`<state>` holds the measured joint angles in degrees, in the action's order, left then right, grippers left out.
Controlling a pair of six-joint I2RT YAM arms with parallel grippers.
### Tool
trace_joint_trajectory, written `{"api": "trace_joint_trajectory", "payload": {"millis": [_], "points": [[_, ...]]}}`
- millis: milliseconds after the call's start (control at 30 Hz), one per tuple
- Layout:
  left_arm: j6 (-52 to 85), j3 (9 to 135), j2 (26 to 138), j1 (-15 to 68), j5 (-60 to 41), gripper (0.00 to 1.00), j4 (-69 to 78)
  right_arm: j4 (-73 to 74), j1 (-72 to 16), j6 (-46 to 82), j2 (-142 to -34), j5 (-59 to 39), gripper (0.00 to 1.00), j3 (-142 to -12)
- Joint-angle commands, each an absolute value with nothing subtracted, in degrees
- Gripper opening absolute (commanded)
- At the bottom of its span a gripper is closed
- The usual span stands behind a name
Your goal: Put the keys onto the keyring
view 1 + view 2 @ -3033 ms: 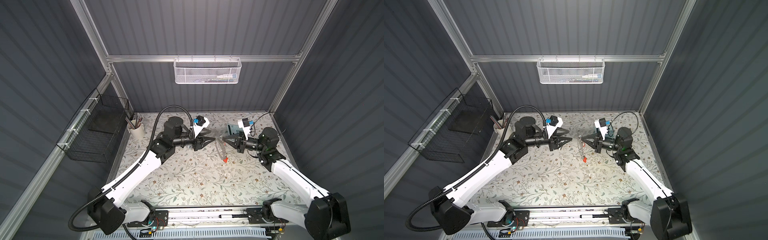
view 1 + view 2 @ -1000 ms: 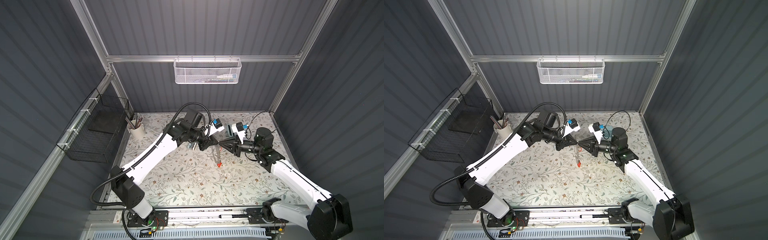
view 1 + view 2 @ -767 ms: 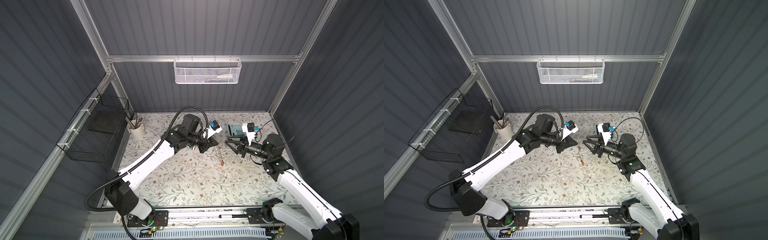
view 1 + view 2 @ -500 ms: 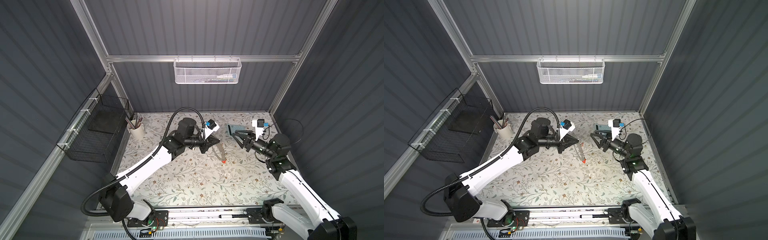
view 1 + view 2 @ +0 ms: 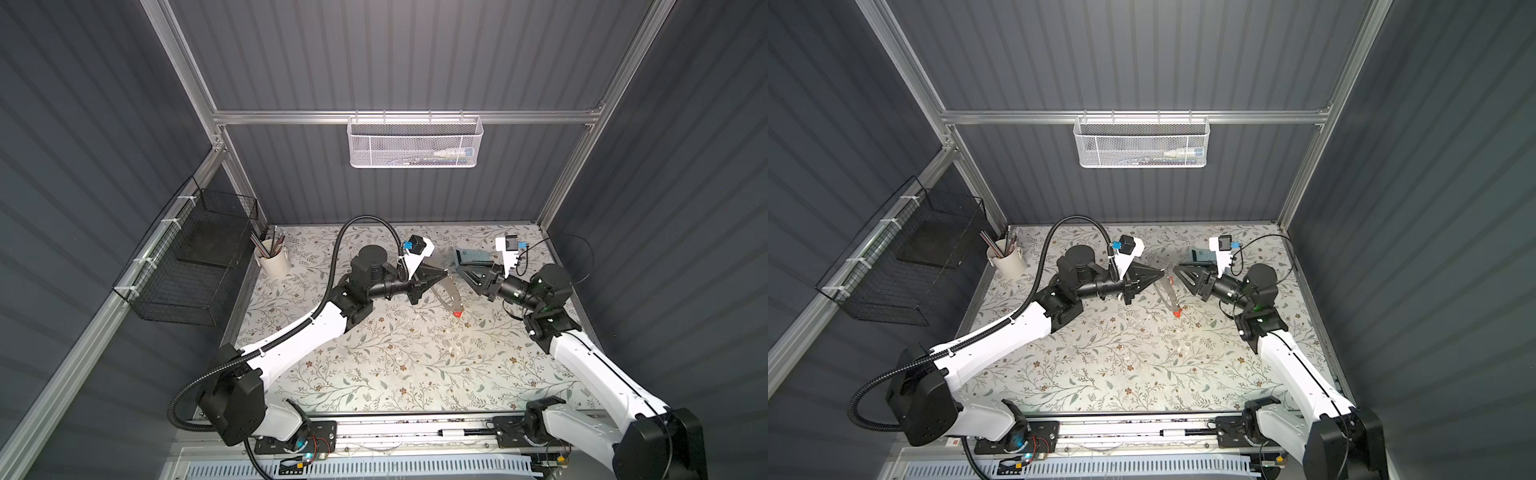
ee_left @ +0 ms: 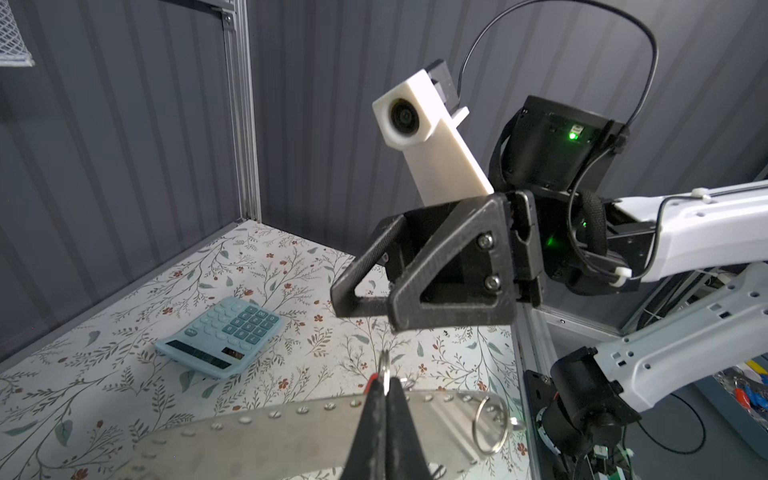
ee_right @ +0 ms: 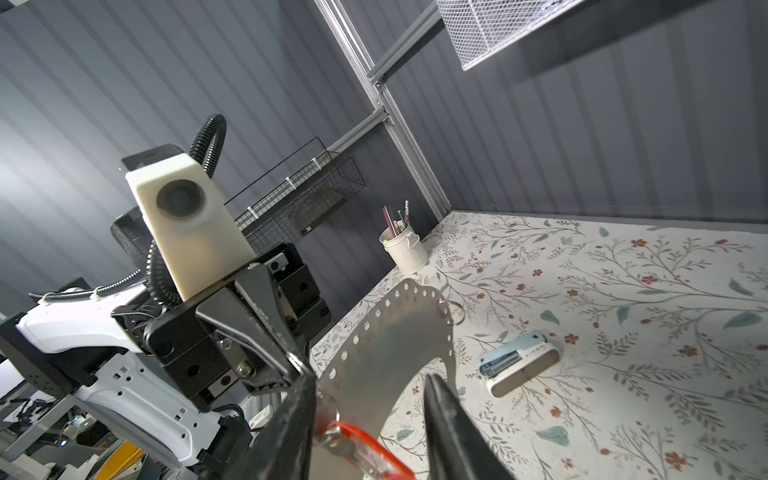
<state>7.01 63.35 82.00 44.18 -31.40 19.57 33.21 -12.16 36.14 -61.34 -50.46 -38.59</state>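
Left gripper: you are clamping the keyring by its rim.
Right gripper: your jaws are standing apart, empty.

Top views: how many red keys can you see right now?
1. A red key hangs at the lower end of the keyring, which the left tool holds up. Any other may be hidden behind the keyring or that tool.

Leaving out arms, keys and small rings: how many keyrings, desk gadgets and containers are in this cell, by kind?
Keyring: 1
Calculator: 1
Stapler: 1
Pen cup: 1
Baskets: 2, white mesh and black wire
Total: 6
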Motion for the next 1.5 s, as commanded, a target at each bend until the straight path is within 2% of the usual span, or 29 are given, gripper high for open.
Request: {"api": "trace_joint_trajectory", "payload": {"millis": [0, 133, 267, 433, 500, 800, 1133, 1333, 1467], "points": [[10.88, 62.69, 82.08, 44.82, -29.81, 0.0, 27.92, 35.9, -13.15, 37.19, -61.85, -52.38, 0.45, -39.32], [13.71, 61.74, 83.03, 45.05, -28.98, 0.0, 32.41, 36.94, -13.78, 37.59, -62.65, -53.11, 0.43, -39.55], [15.25, 61.56, 83.92, 45.58, -27.34, 0.0, 34.19, 38.74, -13.96, 38.67, -63.54, -54.1, 0.28, -39.79], [16.77, 60.87, 85.02, 45.89, -26.92, 0.0, 36.37, 40.01, -14.24, 38.76, -63.61, -54.45, 0.22, -39.12], [17.37, 60.68, 85.49, 46.05, -26.75, 0.0, 37.43, 40.39, -14.54, 39.0, -63.72, -54.86, 0.16, -39.12], [20.61, 59.96, 87.68, 46.49, -25.05, 0.0, 42.22, 40.87, -15.51, 39.11, -63.71, -55.09, 0.06, -39.33], [23.29, 58.08, 90.55, 46.83, -21.64, 0.0, 45.87, 40.1, -17.21, 39.1, -63.72, -52.61, 0.12, -39.33], [24.44, 57.45, 90.43, 46.68, -19.8, 0.0, 47.3, 35.24, -16.56, 37.2, -62.05, -49.69, 0.24, -39.53], [23.67, 58.45, 89.15, 46.67, -20.67, 0.0, 42.68, 35.44, -11.51, 40.99, -61.15, -49.27, 0.32, -38.29]]}}
